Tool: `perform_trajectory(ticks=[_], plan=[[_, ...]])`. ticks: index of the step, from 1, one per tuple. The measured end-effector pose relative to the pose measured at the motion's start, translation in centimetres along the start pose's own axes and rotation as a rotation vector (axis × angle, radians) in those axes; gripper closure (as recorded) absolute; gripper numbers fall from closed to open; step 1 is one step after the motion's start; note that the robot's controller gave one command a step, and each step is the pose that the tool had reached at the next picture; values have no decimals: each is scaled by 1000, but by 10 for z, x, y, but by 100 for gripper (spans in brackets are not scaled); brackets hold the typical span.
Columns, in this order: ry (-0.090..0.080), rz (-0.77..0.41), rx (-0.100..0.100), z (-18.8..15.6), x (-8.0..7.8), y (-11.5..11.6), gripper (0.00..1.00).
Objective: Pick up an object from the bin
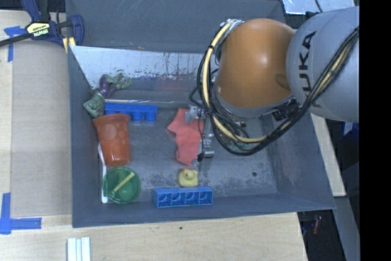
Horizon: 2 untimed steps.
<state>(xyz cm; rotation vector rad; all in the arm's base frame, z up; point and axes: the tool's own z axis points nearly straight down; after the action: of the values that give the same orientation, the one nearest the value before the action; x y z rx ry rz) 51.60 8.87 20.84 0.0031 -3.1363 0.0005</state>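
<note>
My gripper [204, 147] hangs in the middle of the bin, its finger tips right beside the right edge of a crumpled red cloth-like piece [185, 134]. Just below the gripper lies a small yellow lump [189, 178]. A blue toothed brick [182, 197] lies flat along the bin's front wall under that lump.
On the left side stand an orange cup [114, 139], a green round thing with a yellow stripe [121, 186], another blue brick [131, 112] and a small grey-green figure [101, 95]. The arm's orange dome covers only the upper right part of the bin.
</note>
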Motion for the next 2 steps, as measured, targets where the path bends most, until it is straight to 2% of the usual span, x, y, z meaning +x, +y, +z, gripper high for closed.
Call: perform_trajectory(ticks=[1, 2], plan=[[-8, 2, -1, -4, -2, 0, 0], [-21, -28, -2, 50, -65, -22, 0]])
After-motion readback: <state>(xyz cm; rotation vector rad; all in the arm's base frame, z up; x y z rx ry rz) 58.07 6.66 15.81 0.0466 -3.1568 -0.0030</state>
